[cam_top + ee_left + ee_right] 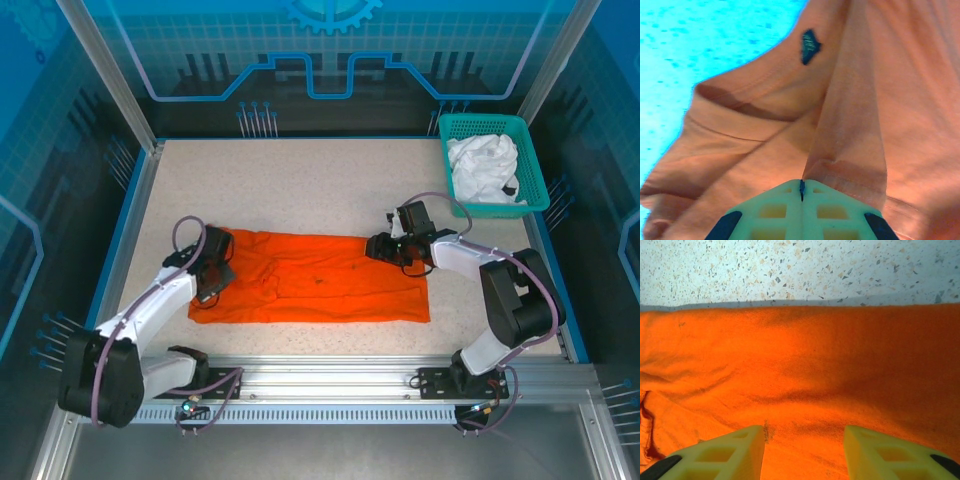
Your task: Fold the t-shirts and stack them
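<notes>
Near left of the tabletop (300, 180), left gripper (212, 264): closed flat, with a raised fold of the orange t-shirt (310, 285) running into its tips (the wrist view suggests a pinch on that fold).
Orange t-shirt: spread as a long band across the middle of the tabletop, closer to the near edge than the far one; left end rumpled, right end flat.
Right gripper (378, 246): jaws apart over the shirt's far right part, cloth lying smooth beneath them, nothing held.
White t-shirt (483, 165): bundled in the teal basket (536, 195) at the far right corner.
Handling: light, limp, thin cloth; it will likely sag and drag instead of holding shape, so both ends probably need lifting together.
Where to grip: hems or corners at each end, pinching through all layers, not the middle.
</notes>
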